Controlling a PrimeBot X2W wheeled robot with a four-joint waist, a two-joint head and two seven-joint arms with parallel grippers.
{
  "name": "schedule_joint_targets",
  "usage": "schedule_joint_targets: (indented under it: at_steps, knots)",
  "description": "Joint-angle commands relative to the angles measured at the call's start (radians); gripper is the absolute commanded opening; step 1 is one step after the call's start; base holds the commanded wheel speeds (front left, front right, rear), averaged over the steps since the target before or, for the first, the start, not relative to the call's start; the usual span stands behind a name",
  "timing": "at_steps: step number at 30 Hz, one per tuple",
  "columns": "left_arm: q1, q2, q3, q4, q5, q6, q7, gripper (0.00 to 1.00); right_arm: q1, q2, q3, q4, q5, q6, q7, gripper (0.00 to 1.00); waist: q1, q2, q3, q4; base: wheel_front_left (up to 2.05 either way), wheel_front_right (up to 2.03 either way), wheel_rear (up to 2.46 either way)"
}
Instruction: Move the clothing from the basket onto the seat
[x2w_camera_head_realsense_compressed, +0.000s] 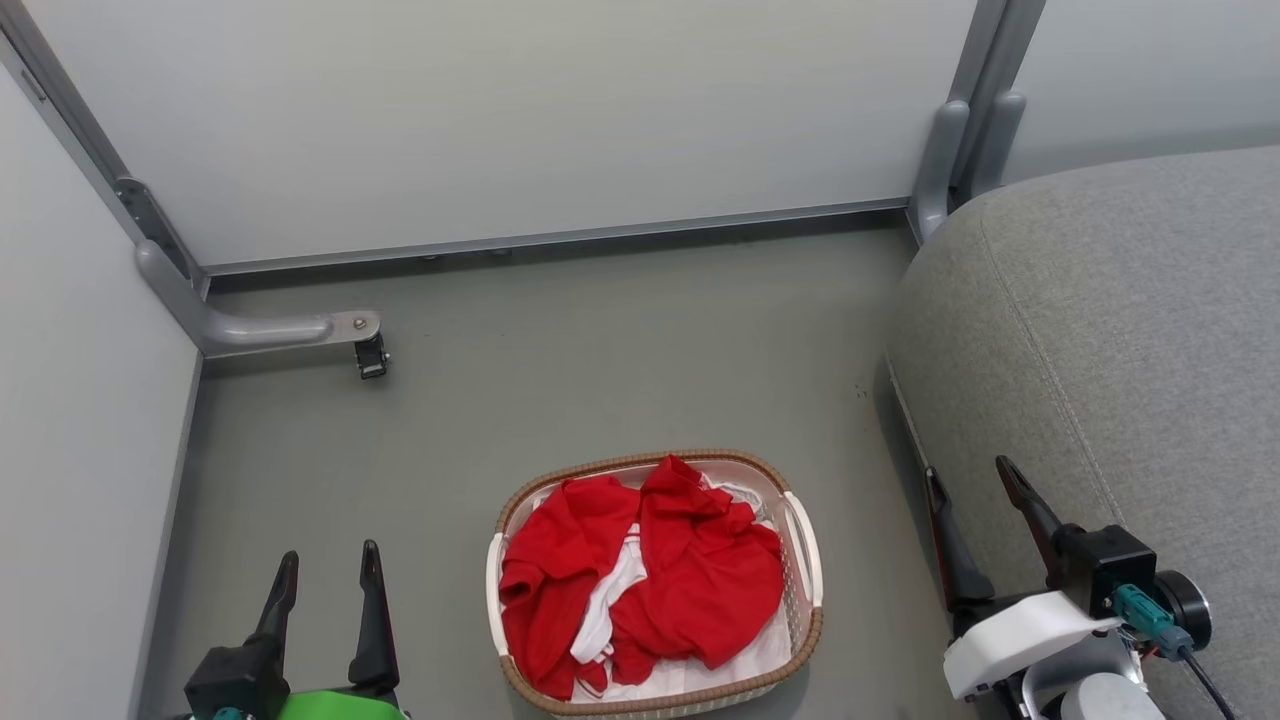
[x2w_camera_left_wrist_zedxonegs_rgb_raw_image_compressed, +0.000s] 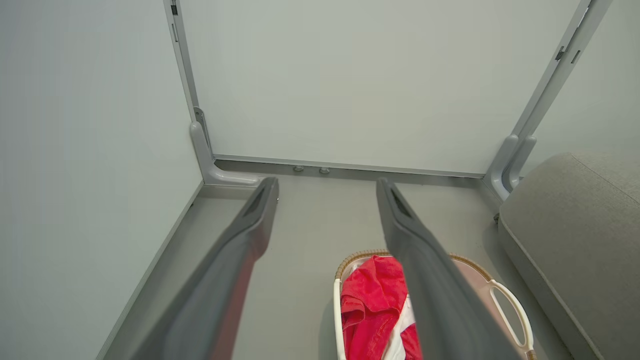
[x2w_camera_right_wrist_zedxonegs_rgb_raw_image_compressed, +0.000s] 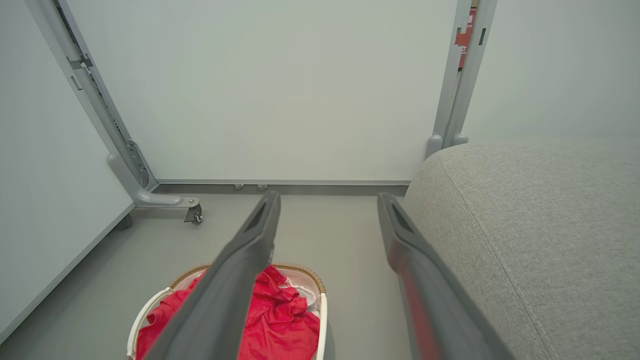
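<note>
2 soft red garments (x2w_camera_head_realsense_compressed: 700, 575), perf. oval basket (x2w_camera_head_realsense_compressed: 800, 592)

text: none legible | red sticker (x2w_camera_right_wrist_zedxonegs_rgb_raw_image_compressed: 463, 39) on post (x2w_camera_right_wrist_zedxonegs_rgb_raw_image_compressed: 448, 100): unreadable

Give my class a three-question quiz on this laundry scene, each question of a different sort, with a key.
1. True or false: the red clothing lies in the basket.
2. Seen from the robot, the grey seat stands on which side of the basket? A: right. B: left. C: behind it.
3. Fill in: the left gripper and the right gripper are both ____.

Key: 1 true; 2 A; 3 open.
</note>
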Motion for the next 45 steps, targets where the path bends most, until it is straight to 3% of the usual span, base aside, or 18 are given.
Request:
schedule_joint_targets:
  at_steps: [1,11,23,32,45]
  knots:
    - [-0.004,0.008,0.0,-0.003,0.0,0.0,-0.001,1.0,-0.006,-0.006,-0.003,-0.004,0.002,0.0,-0.005,1.0,0.0,0.0,0.005,0.0,0.0,0.0,0.0]
    - [-0.061,0.007,-0.003,-0.018,0.028,-0.01,-0.001,1.0,-0.039,-0.006,-0.03,-0.048,-0.007,0.0,-0.005,1.0,0.0,0.0,0.107,0.004,0.0,0.0,0.0]
    - [-0.348,0.016,-0.136,0.05,0.142,-0.061,-0.001,1.0,-0.202,-0.006,-0.12,-0.147,-0.019,0.0,-0.004,1.0,0.0,0.0,0.44,-0.038,0.0,0.0,0.0]
    - [-0.591,0.04,-0.311,0.343,0.214,-0.069,-0.001,1.0,-0.31,-0.005,-0.159,-0.211,-0.004,0.0,-0.004,1.0,0.0,0.0,0.647,-0.105,0.0,0.0,0.0]
    - [-0.832,0.044,-0.391,0.776,0.27,-0.051,0.001,1.0,-0.392,-0.005,-0.133,-0.279,0.058,0.0,-0.004,1.0,0.0,0.0,0.813,-0.18,0.0,0.0,0.0]
